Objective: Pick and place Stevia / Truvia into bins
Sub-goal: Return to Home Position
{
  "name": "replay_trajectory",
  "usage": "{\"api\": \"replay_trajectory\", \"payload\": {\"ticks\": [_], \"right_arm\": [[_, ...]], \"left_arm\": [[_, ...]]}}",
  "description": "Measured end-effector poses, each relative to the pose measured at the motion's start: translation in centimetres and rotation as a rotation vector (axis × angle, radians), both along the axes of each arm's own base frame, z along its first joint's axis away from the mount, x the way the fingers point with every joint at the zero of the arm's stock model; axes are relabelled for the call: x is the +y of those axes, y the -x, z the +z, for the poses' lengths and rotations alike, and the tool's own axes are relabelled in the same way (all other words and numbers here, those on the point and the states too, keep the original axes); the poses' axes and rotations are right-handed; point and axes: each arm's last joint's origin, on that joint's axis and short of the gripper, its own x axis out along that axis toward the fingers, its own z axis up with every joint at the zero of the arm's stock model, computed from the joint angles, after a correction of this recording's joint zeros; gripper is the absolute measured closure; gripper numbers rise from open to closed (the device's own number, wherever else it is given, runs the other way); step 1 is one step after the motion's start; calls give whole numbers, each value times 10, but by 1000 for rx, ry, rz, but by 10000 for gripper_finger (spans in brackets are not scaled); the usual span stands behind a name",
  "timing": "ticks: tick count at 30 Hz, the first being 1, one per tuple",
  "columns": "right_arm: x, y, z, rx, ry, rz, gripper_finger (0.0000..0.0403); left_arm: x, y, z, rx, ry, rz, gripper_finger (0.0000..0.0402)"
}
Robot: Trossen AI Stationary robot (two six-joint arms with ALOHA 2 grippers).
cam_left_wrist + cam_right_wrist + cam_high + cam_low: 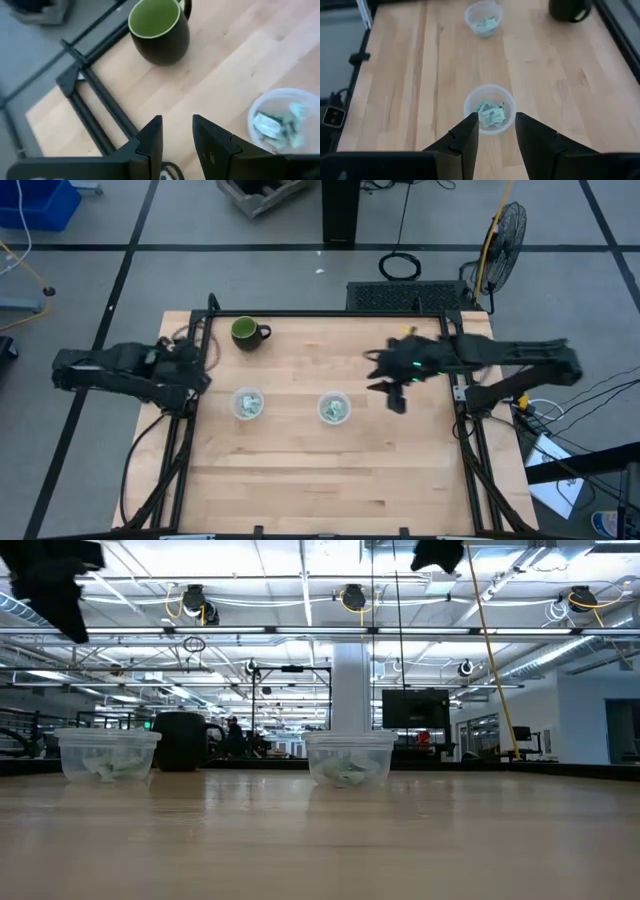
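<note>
Two clear plastic cups stand upright on the table. The left cup [247,404] [108,754] [282,120] [483,17] and the right cup [334,409] [350,758] [490,108] each hold pale green and white sweetener packets [490,114] [277,125]. No packets lie loose on the wood that I can see. My right gripper [385,377] [496,127] is open, raised above the table to the right of the right cup. My left gripper [200,365] [177,131] is open and empty, high over the table's left edge.
A dark green mug [246,332] [159,31] [568,8] with a handle stands near the far left corner. Black frame rails [185,430] run along the left and right table sides. Bare wood lies in front of the cups toward the near edge.
</note>
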Motion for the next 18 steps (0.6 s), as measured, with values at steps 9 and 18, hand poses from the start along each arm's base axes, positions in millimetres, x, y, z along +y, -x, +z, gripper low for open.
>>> {"api": "replay_trajectory", "payload": {"ticks": [9, 18], "right_arm": [[4, 78, -99, -347, -145, -54, 278], [3, 126, -155, -696, -202, -16, 281]], "left_arm": [[5, 53, 0, -371, -3, -39, 289], [1, 55, -1, -690, 5, -353, 289]]}}
